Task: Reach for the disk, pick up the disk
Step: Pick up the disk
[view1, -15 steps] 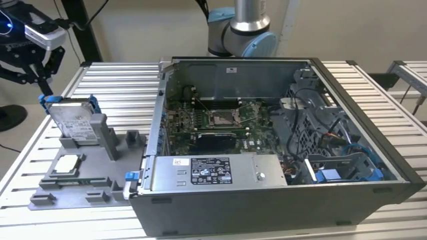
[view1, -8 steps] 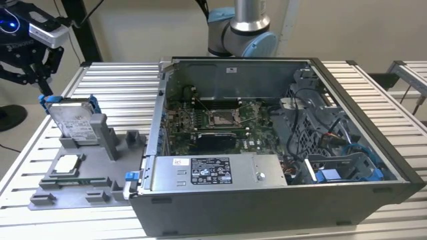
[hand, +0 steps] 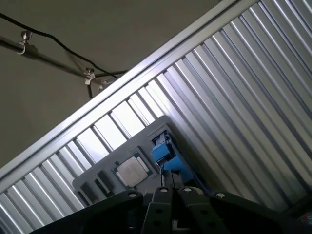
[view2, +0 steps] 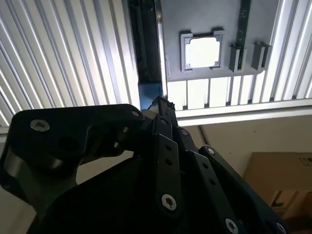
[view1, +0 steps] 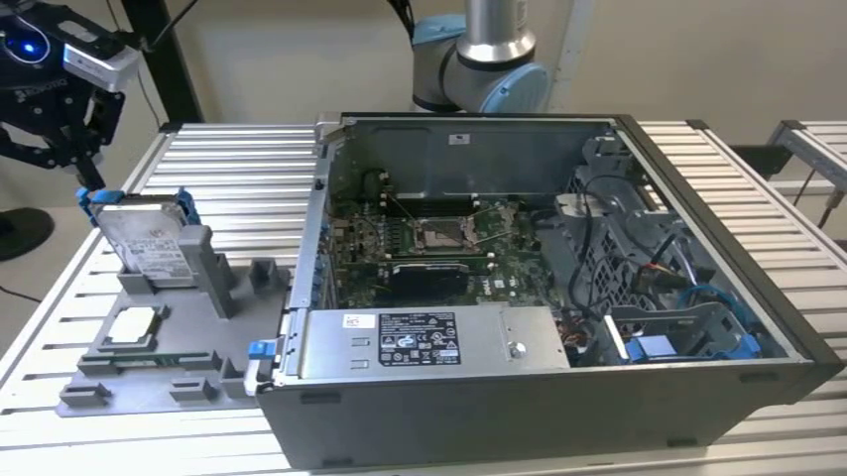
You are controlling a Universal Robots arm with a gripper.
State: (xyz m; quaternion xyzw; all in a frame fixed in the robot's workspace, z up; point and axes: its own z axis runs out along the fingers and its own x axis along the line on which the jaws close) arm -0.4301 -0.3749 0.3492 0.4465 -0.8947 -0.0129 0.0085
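Gripper (view1: 89,184), black, sits atop the flat silver-grey metal disk (view1: 143,238) framed in bright blue plastic (standing on edge in a grey moulded fixture (view1: 212,327), long axis upward); fingers (view2: 163,141) look pinched on its upper corner.

Open computer case (view1: 530,416), grey holder (view1: 185,319)

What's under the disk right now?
The disk stands tilted in a slot of the grey fixture, which lies on the slatted table. Its lower edge is hidden by the slot.
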